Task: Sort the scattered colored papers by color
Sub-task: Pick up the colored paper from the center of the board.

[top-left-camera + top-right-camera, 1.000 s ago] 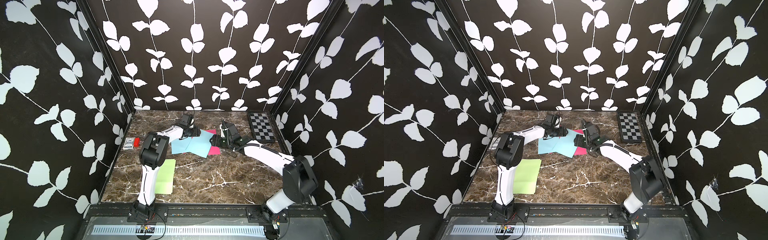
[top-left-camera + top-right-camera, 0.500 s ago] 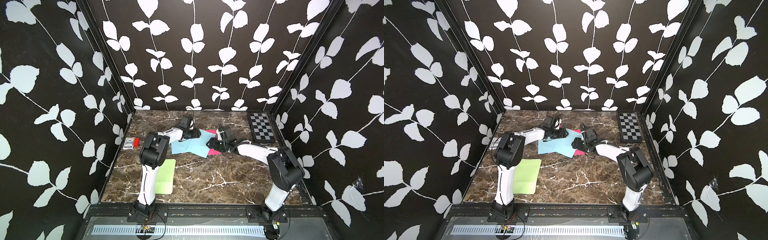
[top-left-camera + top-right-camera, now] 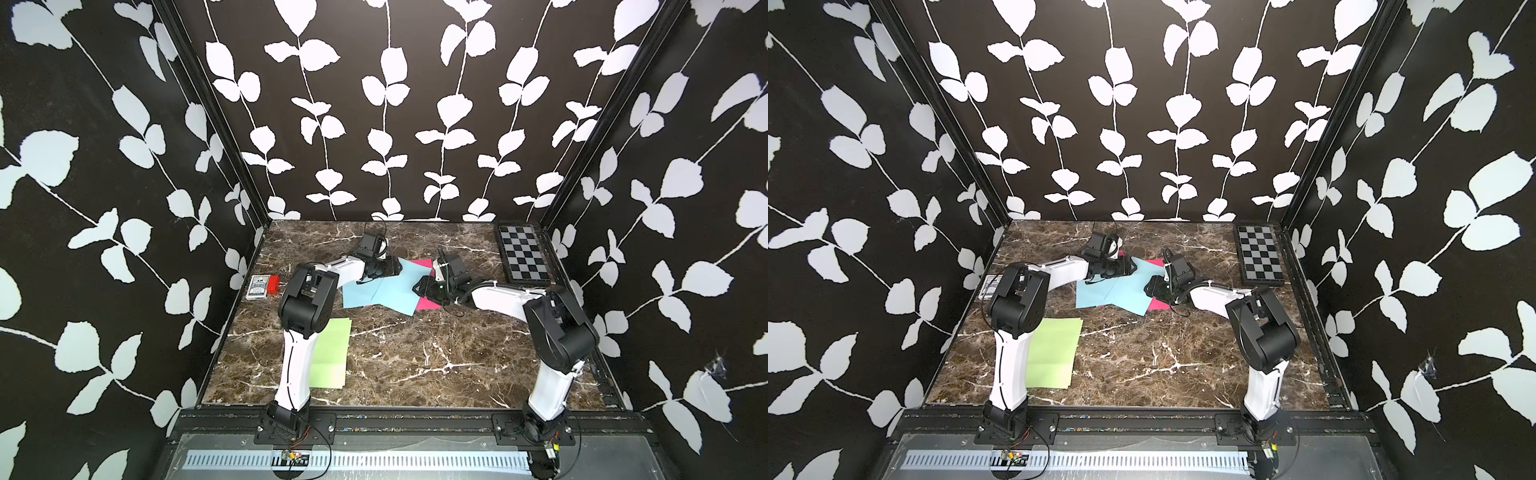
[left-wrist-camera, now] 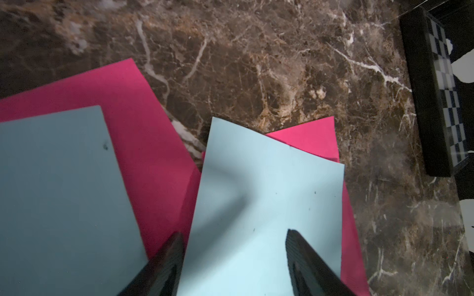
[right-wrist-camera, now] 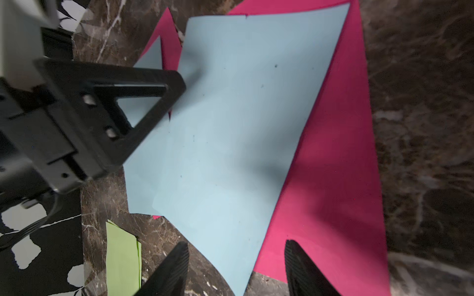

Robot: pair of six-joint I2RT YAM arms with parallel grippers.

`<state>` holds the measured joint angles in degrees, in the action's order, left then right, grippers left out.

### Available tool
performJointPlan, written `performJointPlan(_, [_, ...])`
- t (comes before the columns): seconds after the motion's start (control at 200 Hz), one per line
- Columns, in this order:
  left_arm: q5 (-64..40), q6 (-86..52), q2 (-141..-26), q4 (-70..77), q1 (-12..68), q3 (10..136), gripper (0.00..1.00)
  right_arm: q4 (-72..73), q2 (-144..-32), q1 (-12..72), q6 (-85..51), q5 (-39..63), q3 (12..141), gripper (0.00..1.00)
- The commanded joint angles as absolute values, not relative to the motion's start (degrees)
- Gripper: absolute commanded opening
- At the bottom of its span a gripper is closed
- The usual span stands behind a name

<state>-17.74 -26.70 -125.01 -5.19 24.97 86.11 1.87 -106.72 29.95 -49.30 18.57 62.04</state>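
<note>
In the middle of the marble table (image 3: 415, 365), toward its far edge, the light blue papers (image 3: 380, 291) and the magenta pink papers (image 3: 428, 306) lie in one overlapping heap, with blue mostly on top of pink. The light green papers (image 3: 332, 353) lie well apart from it, near the front left corner, partly hidden by the left arm (image 3: 297, 361).

We see the left gripper (image 4: 233, 233) released. Its two fingers are spread over the upper blue sheet at the far left side of the heap, and nothing is clamped between them. The right gripper (image 5: 236, 243) is also released, low at the right side of the heap, one finger beside a blue corner and the other over pink. Whether the fingertips touch the paper, we cannot tell.

The checkerboard (image 3: 524, 259) lies in the far right corner. The card box (image 3: 257, 287) with the red block (image 3: 273, 284) is at the left edge.
</note>
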Motion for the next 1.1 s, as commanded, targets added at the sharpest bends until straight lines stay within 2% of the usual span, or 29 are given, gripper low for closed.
performJointPlan(0.0, [-19.0, -27.2, -124.1, -6.2, 25.0, 84.8, 0.65, 5.6, -108.4, 29.1, -51.0, 20.5, 60.2, 0.59])
performJointPlan(0.48, [-19.7, -27.8, -124.9, -5.8, 25.0, 84.6, 0.66, 20.7, -115.1, 27.0, -60.2, 27.5, 57.2, 0.58])
performJointPlan(0.725, [-19.9, -27.9, -125.3, -5.8, 25.0, 84.2, 0.67, 30.8, -117.4, 26.3, -66.7, 29.6, 55.0, 0.52])
performJointPlan(0.855, [-19.8, -27.9, -125.3, -5.8, 24.9, 84.1, 0.67, 33.4, -117.9, 26.2, -68.5, 30.2, 54.6, 0.44])
performJointPlan(1.04, [-19.8, -27.9, -125.3, -5.7, 25.0, 84.2, 0.67, 33.1, -117.6, 26.2, -68.1, 30.4, 54.9, 0.29])
performJointPlan(1.095, [-19.8, -27.8, -125.3, -5.7, 24.9, 84.3, 0.67, 33.0, -117.6, 26.2, -68.0, 30.4, 55.0, 0.22])
